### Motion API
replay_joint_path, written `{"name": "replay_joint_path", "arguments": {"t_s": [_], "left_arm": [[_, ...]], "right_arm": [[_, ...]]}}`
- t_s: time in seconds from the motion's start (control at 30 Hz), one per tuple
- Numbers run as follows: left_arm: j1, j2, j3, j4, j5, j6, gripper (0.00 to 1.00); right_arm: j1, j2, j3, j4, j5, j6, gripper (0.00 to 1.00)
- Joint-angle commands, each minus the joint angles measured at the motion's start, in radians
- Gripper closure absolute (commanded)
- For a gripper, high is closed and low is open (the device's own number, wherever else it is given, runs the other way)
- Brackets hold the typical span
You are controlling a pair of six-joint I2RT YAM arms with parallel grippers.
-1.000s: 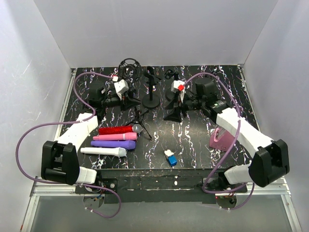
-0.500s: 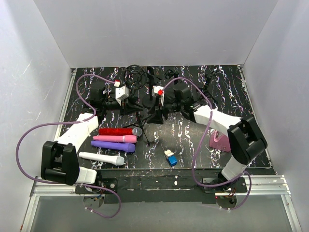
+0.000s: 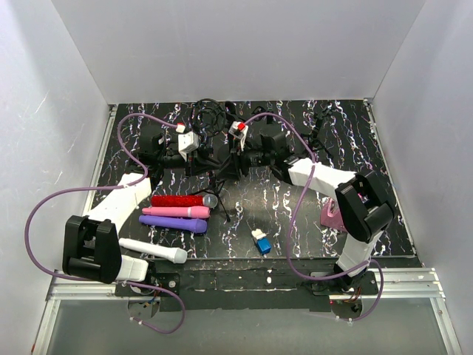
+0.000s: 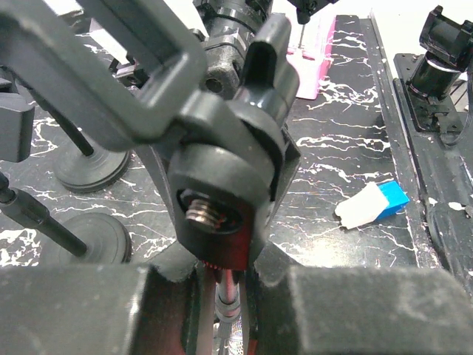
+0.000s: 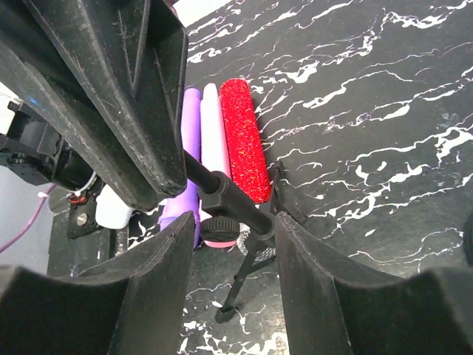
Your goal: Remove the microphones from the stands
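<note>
The stand [image 5: 238, 213] is on the far half of the tabletop [image 3: 266, 200], about midway between its left and right edges, with its thin tripod legs spread toward the near edge. The left hand [image 4: 225, 292] is clenched on the stand just under the black clip joint [image 4: 222, 185]. The right hand [image 5: 233, 285] is released, its fingers [image 5: 347, 288] on either side of the slim pole and not touching it.

The microphone should be at the top of that stand, between the two hands. It cannot be picked out there, because clip, arms and cables merge into one dark knot in the overhead view. Both wrist views are crowded by black parts too close to name.

I judge it to be a rigid, fairly light thing with a smooth barrel that could slip, held in the clip only by friction. The barrel's middle is the place to take it, not the grille, drawing it out along its own length. The stand looks light and easy to tip, so it needs bracing.

A red microphone [image 3: 177, 200], a pink one [image 3: 176, 212], a purple one [image 3: 171, 223] and a white one [image 3: 157, 250] lie loose by the near left corner. The white one partly overhangs the near edge.
</note>
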Motion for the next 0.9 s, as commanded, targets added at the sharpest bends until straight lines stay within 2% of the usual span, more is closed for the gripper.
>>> {"name": "replay_joint_path", "arguments": {"t_s": [0.0,0.23,0.43,0.5,0.6,0.63,0.8,0.83,0.87], "left_arm": [[-0.002,-0.004,0.005,0.015,-0.012,-0.007,1.0],[-0.002,-0.01,-0.003,0.001,-0.01,-0.003,1.0],[-0.002,-0.013,-0.006,-0.013,-0.019,0.013,1.0],[-0.002,-0.01,-0.006,-0.01,-0.025,0.006,1.0],[-0.002,-0.012,-0.006,-0.005,-0.03,0.003,1.0],[-0.002,-0.01,-0.008,-0.004,-0.032,0.002,1.0],[-0.002,-0.016,-0.012,-0.01,-0.039,0.002,1.0],[-0.002,-0.016,-0.014,-0.01,-0.039,0.0,1.0],[-0.002,-0.016,-0.015,-0.01,-0.039,0.0,1.0]], "right_arm": [[0.019,0.005,0.045,0.054,-0.023,0.086,0.48],[0.041,0.002,0.018,0.051,-0.006,0.091,0.56],[0.042,0.002,0.009,0.031,-0.011,0.065,0.76],[0.042,0.002,0.001,0.024,-0.006,0.049,0.75],[0.042,-0.001,-0.013,0.008,0.02,0.043,0.58],[0.044,-0.003,-0.016,0.005,0.028,0.043,0.56],[0.042,-0.004,-0.025,-0.002,0.029,0.039,0.56],[0.042,-0.004,-0.027,-0.002,0.031,0.037,0.57],[0.042,-0.003,-0.027,-0.002,0.026,0.034,0.63]]}}
